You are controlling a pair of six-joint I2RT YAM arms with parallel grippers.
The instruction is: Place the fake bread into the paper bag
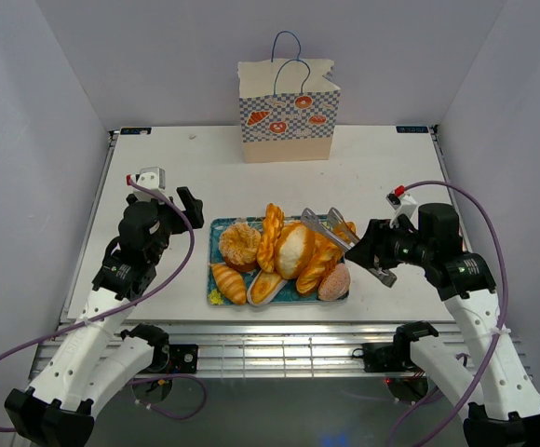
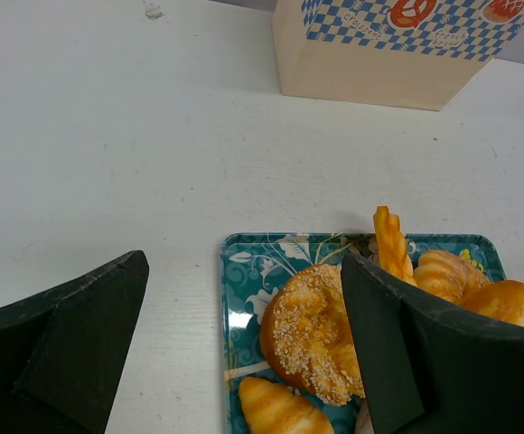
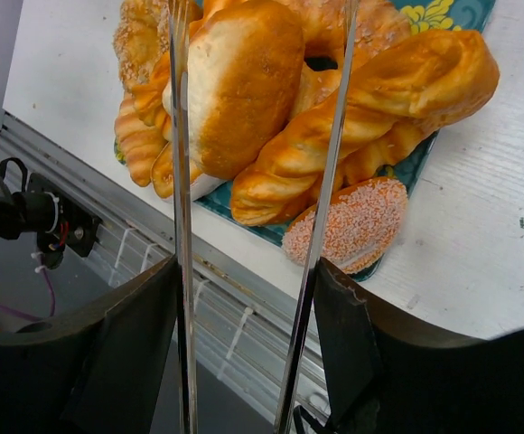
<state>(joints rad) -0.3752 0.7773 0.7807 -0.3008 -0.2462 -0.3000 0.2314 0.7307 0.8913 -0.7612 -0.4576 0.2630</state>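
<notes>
The fake bread is piled on a teal floral tray (image 1: 212, 279): a sesame bun (image 1: 239, 244), a round bun (image 1: 294, 250), a croissant (image 1: 229, 282) and a pink-topped bun (image 1: 334, 281). The paper bag (image 1: 289, 112) stands upright at the back, apart from both arms. My right gripper (image 1: 368, 250) holds metal tongs (image 1: 330, 231). In the right wrist view the tongs (image 3: 330, 181) are spread open over the round bun (image 3: 244, 81) and a twisted loaf (image 3: 379, 99). My left gripper (image 1: 184, 209) is open and empty, left of the tray. In its wrist view the sesame bun (image 2: 316, 334) shows beside the right finger.
The tray (image 2: 248, 271) lies near the table's front edge (image 3: 244, 271), with the metal rail just below. White walls enclose the table on three sides. The paper bag (image 2: 379, 63) stands beyond the tray in the left wrist view.
</notes>
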